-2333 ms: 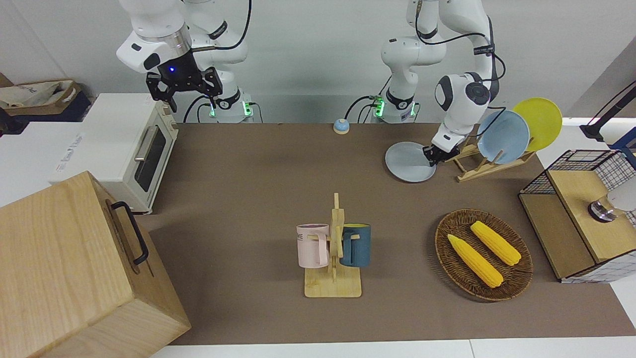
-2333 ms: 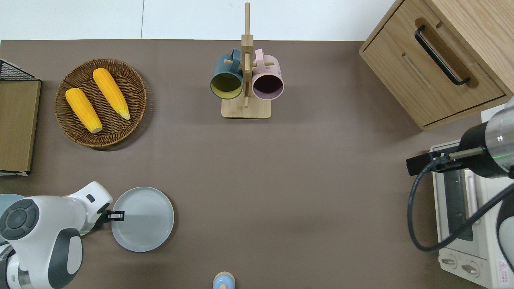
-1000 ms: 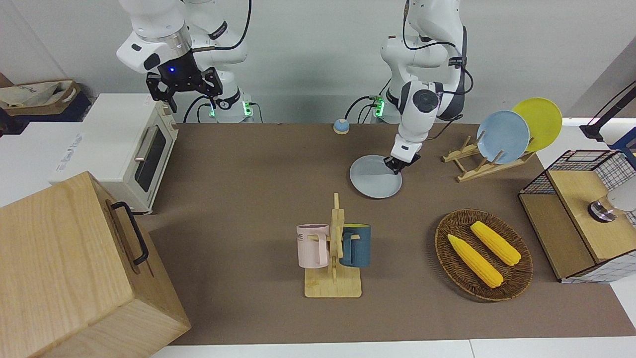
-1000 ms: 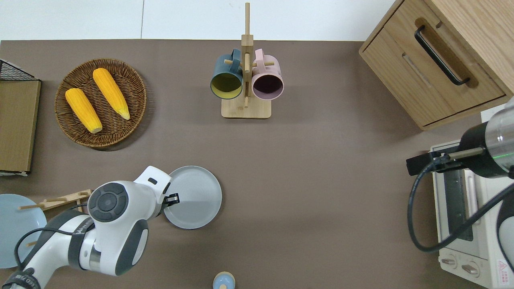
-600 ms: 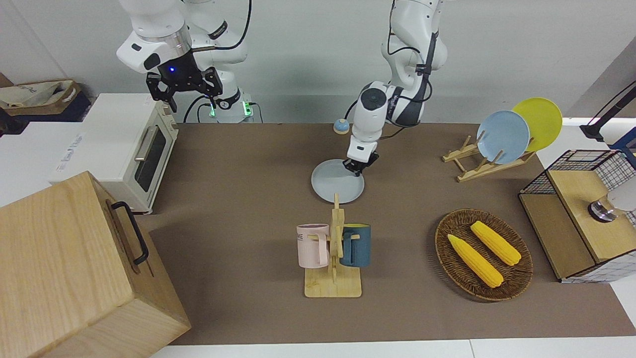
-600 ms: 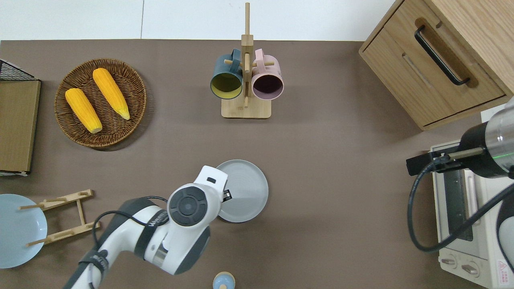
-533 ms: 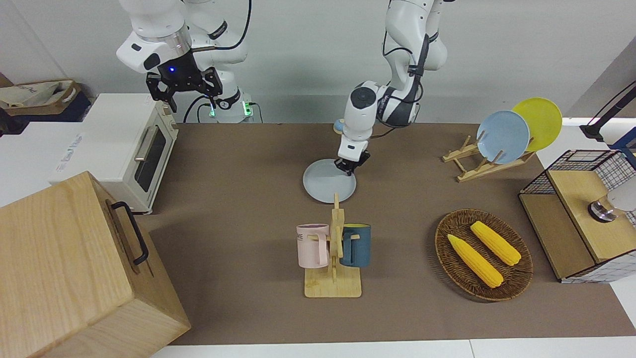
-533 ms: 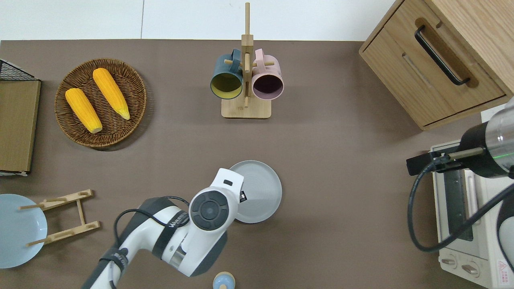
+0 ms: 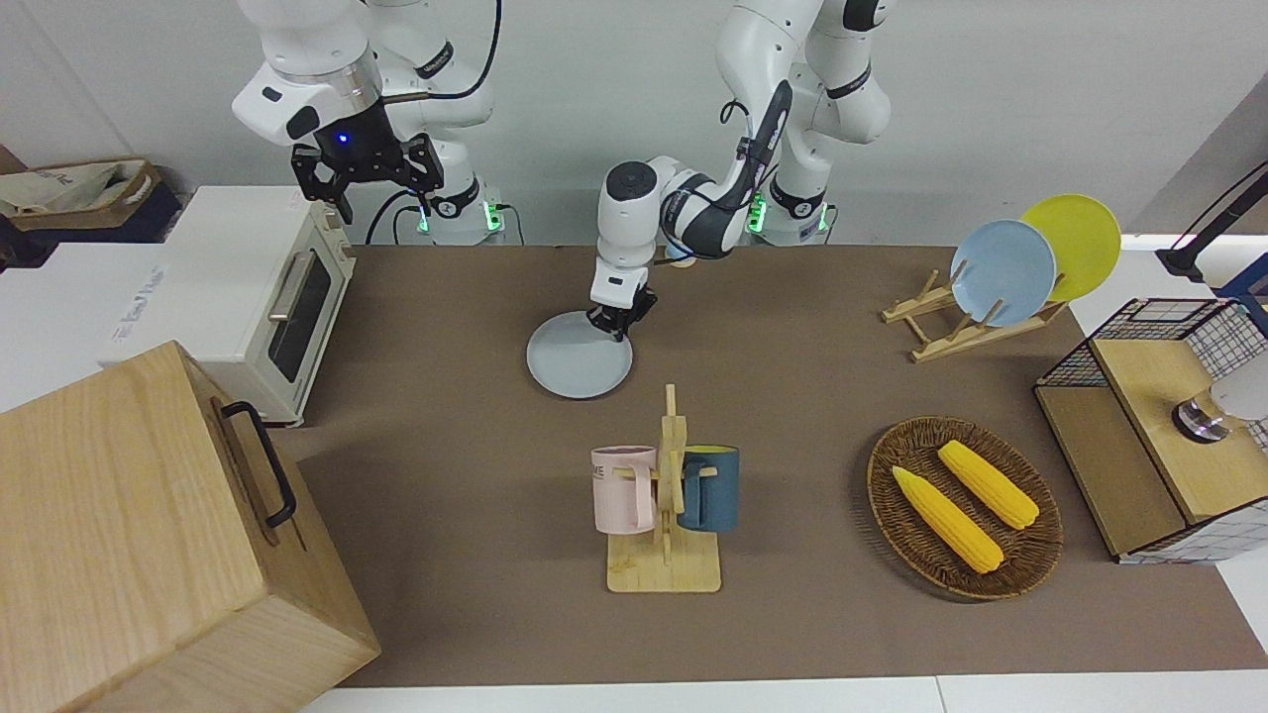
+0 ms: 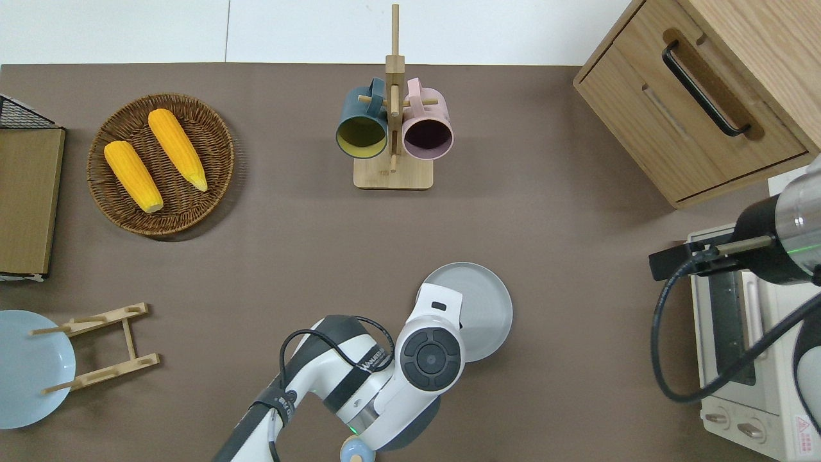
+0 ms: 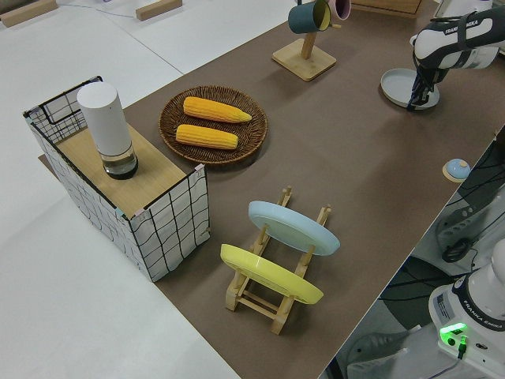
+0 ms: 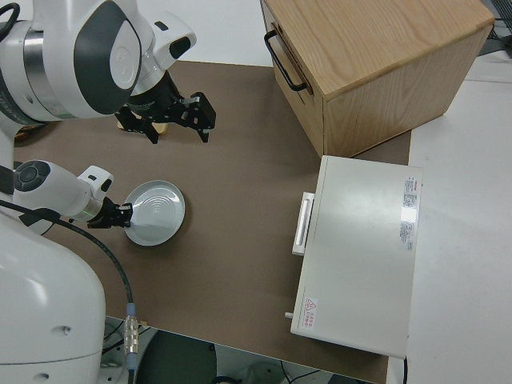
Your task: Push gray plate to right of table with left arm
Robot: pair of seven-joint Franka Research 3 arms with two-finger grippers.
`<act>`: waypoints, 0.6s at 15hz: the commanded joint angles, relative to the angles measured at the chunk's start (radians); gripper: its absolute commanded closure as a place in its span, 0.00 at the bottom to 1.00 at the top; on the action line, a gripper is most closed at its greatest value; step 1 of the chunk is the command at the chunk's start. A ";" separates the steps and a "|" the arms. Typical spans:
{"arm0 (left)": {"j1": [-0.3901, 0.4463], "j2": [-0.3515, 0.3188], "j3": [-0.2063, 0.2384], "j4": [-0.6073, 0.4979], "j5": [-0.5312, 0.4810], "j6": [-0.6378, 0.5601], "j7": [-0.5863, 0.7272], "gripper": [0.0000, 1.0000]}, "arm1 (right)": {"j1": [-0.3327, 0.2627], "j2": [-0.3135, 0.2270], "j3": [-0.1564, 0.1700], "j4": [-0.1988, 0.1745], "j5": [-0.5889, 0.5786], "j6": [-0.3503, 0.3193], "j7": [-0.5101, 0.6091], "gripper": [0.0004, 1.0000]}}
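Observation:
The gray plate (image 9: 578,369) lies flat on the brown table (image 9: 446,446), near its middle and nearer to the robots than the mug rack. It also shows in the overhead view (image 10: 484,308) and the right side view (image 12: 158,212). My left gripper (image 9: 614,325) is shut, its fingertips down on the plate's rim at the side toward the left arm's end. In the overhead view the white wrist (image 10: 431,346) hides the fingers. My right gripper (image 9: 367,183) is open and parked.
A mug rack (image 9: 664,495) holds a pink and a dark blue mug. There is a corn basket (image 9: 963,507), a plate rack (image 9: 1001,272) with a light-blue and a yellow plate, a toaster oven (image 9: 267,297), a wooden cabinet (image 9: 149,535) and a small bell (image 10: 357,449).
My left gripper has slid the gray plate across the table from beside the plate rack toward the right arm's end, past the mug rack. The right arm has not moved.

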 commanded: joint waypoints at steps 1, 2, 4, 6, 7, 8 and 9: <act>-0.035 0.082 0.003 0.064 0.041 0.000 -0.076 1.00 | -0.019 -0.003 0.014 0.009 0.006 -0.013 0.013 0.02; -0.037 0.082 0.003 0.064 0.041 -0.002 -0.076 1.00 | -0.019 -0.003 0.015 0.009 0.006 -0.013 0.013 0.02; -0.037 0.080 0.001 0.064 0.043 -0.002 -0.077 1.00 | -0.019 -0.003 0.014 0.009 0.006 -0.013 0.013 0.02; -0.037 0.079 0.003 0.074 0.046 -0.010 -0.077 0.44 | -0.019 -0.003 0.014 0.009 0.006 -0.013 0.013 0.02; -0.037 0.079 0.003 0.075 0.055 -0.016 -0.076 0.02 | -0.019 -0.003 0.014 0.009 0.006 -0.013 0.013 0.02; -0.035 0.076 0.003 0.080 0.073 -0.023 -0.076 0.00 | -0.019 -0.003 0.014 0.009 0.006 -0.013 0.013 0.02; -0.032 0.070 0.003 0.083 0.081 -0.031 -0.074 0.00 | -0.019 -0.003 0.014 0.009 0.006 -0.013 0.013 0.02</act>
